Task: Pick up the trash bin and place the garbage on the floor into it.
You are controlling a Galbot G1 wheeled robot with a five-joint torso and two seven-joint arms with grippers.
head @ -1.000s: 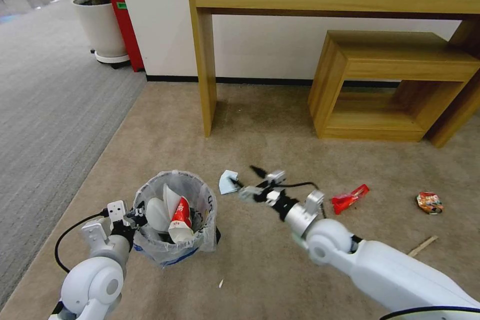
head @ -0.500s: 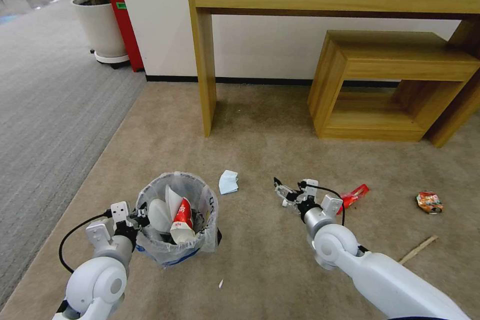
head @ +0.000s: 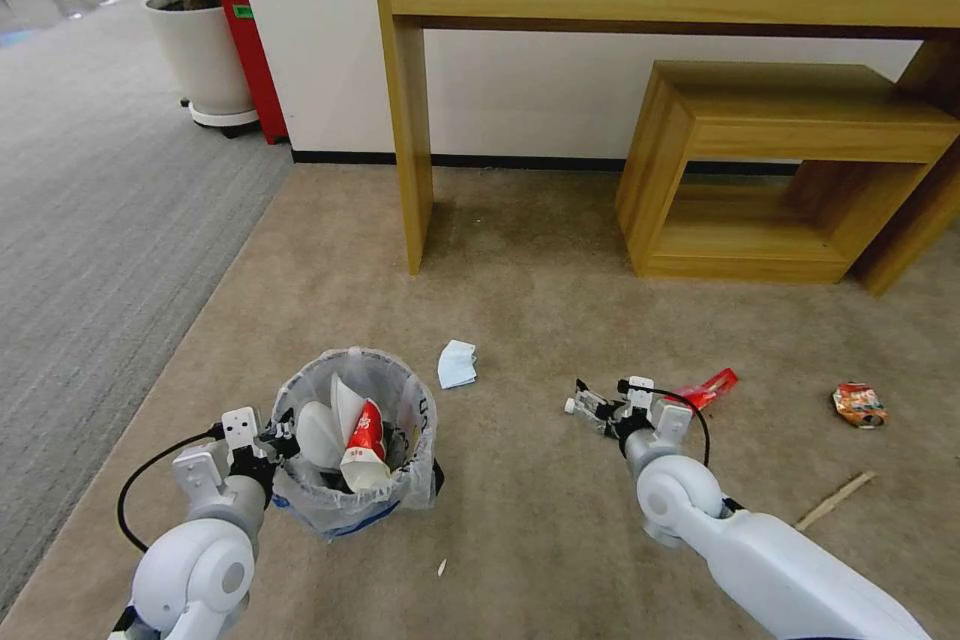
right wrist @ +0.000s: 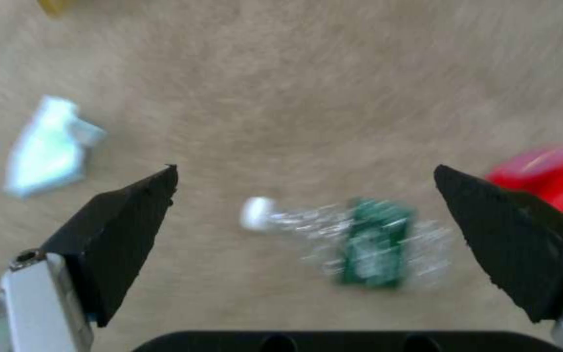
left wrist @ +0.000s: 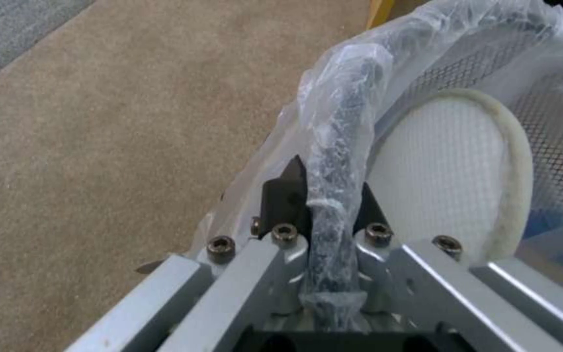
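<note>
Now we are seeing our right gripper (head: 590, 408) pulled back and lowered since a second ago: it was stretched out toward the mask (head: 458, 364), and it is now hanging lower and nearer to us, just beside the red wrapper (head: 708, 386), its fingers (right wrist: 122, 220) spread wide. In the right wrist view a small clear bottle (right wrist: 347, 237) with a white cap and green label is lying on the floor (head: 520, 520) between the two open pads, untouched, with the red wrapper (right wrist: 555, 176) off past one pad and the mask (right wrist: 50, 146) off past the other. Our left gripper (head: 272, 440) is staying where it was, clamped on the near rim of the bin (head: 400, 480); in the left wrist view we are seeing the fingers (left wrist: 280, 203) pinching the bag-wrapped rim (left wrist: 337, 161) between them. The bin is sitting at our lower left on the beige carpet, a small round mesh bin under a crinkly whitish bag folded over its edge, with blue marks low on the plastic. Inside we are seeing a white slipper (head: 318, 428) leaning against the wall and a red-and-white cup (head: 362, 440) tipped mouth down. Farther right an orange packet (head: 858, 405) and a wooden stick (head: 835, 494) are lying on the floor, well apart from the bin.
</note>
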